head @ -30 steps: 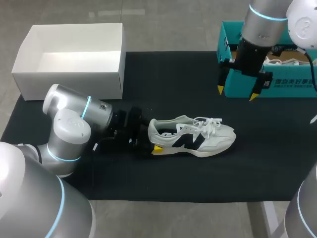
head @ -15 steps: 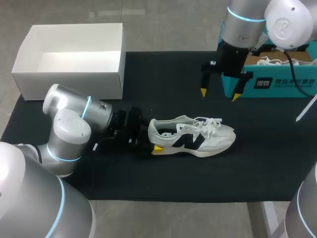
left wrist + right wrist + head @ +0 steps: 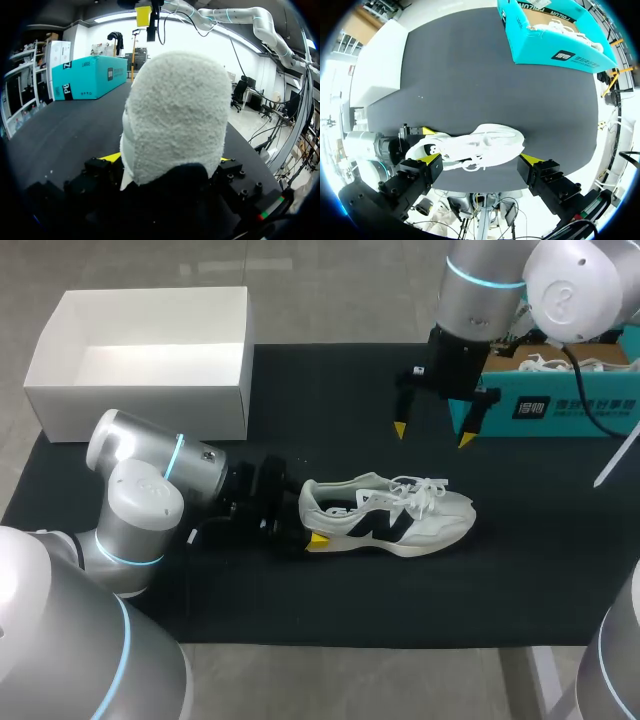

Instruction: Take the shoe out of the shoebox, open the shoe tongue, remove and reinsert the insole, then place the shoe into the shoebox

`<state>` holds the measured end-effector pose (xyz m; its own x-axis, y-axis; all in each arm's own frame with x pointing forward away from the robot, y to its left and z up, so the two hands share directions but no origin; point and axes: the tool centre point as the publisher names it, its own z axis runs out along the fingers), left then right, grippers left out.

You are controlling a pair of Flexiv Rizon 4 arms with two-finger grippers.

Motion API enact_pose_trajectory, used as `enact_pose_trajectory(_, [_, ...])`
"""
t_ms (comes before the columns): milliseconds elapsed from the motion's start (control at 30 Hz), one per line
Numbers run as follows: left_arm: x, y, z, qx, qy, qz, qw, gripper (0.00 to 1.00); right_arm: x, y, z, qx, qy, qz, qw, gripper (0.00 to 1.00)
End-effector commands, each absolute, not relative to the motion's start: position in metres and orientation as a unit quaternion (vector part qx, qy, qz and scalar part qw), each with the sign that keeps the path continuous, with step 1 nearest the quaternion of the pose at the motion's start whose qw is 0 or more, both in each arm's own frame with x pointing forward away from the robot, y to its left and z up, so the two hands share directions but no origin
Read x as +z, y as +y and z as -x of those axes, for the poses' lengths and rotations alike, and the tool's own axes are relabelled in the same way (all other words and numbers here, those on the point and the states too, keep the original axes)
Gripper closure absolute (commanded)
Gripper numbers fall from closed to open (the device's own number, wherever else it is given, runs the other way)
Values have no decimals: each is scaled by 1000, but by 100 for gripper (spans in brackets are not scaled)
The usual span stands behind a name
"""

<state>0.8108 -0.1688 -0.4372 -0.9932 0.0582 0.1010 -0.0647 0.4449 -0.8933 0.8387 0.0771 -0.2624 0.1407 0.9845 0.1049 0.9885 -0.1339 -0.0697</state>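
A white sneaker [image 3: 395, 518] with a dark side logo lies on its sole on the black mat, toe toward the right. My left gripper [image 3: 310, 518] lies low on the mat and is shut on the sneaker's heel [image 3: 175, 115], with a yellow tip pressed against each side of it. My right gripper [image 3: 432, 432] hangs open and empty above the mat, between the teal shoebox [image 3: 560, 405] and the sneaker. Seen from the right wrist, the sneaker [image 3: 480, 146] lies below the right gripper [image 3: 480, 161], and the teal shoebox [image 3: 545, 40] is farther ahead.
A second white shoe [image 3: 565, 362] sits inside the teal shoebox at the back right. An open white box [image 3: 150, 390] stands at the mat's back left corner. The black mat [image 3: 330, 400] covers the table between them.
My right arm has swung left from in front of the teal shoebox and now hangs over the open mat, closer to the sneaker. The left arm and the sneaker have not moved.
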Motion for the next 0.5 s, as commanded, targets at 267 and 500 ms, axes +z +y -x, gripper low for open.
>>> enact_pose_trajectory(267, [-440,-167,-811,525,-849,-2,59,100,-268,113,-806,-21,-611,791,18,0])
enact_pose_trajectory(500, [-440,-167,-811,525,-849,-2,59,100,-291,132,-799,-4,-634,773,22,0])
